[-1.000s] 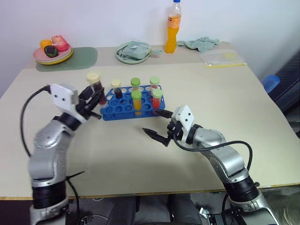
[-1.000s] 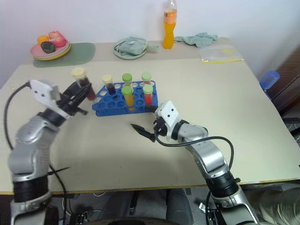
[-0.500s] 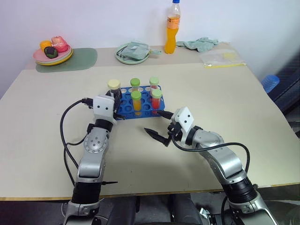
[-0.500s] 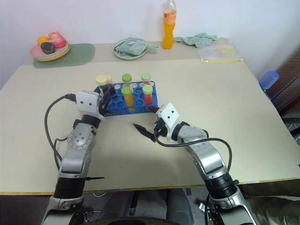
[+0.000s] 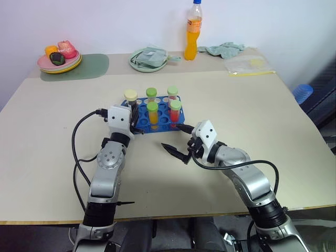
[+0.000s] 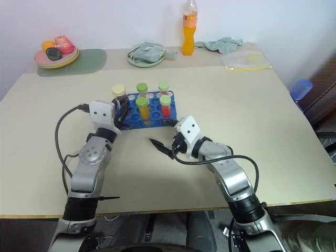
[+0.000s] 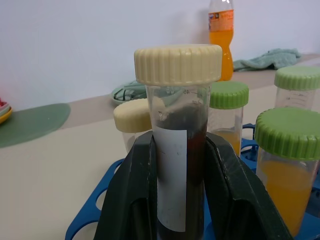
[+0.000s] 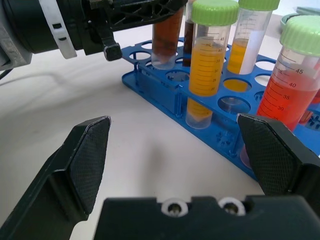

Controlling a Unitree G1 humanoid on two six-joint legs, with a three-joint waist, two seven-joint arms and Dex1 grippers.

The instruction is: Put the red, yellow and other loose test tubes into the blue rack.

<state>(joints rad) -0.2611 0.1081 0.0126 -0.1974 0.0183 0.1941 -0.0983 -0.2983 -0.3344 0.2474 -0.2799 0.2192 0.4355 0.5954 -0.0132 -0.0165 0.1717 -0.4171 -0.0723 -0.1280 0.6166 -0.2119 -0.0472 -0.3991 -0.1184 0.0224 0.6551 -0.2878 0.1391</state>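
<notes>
Left gripper (image 6: 118, 111) holds brown tube (image 6: 119, 98) over blue rack (image 6: 144, 116).

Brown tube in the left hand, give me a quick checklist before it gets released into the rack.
1. Left hand shut on brown tube: ok.
2. Tube upright, cream cap on: ok.
3. Tube bottom down in a hole of the blue rack: not yet, as the right wrist view shows.
4. Tube fully seated: not yet.
5. Right hand open, apart from the tubes: ok.
6. Other racked tubes upright: ok.
</notes>
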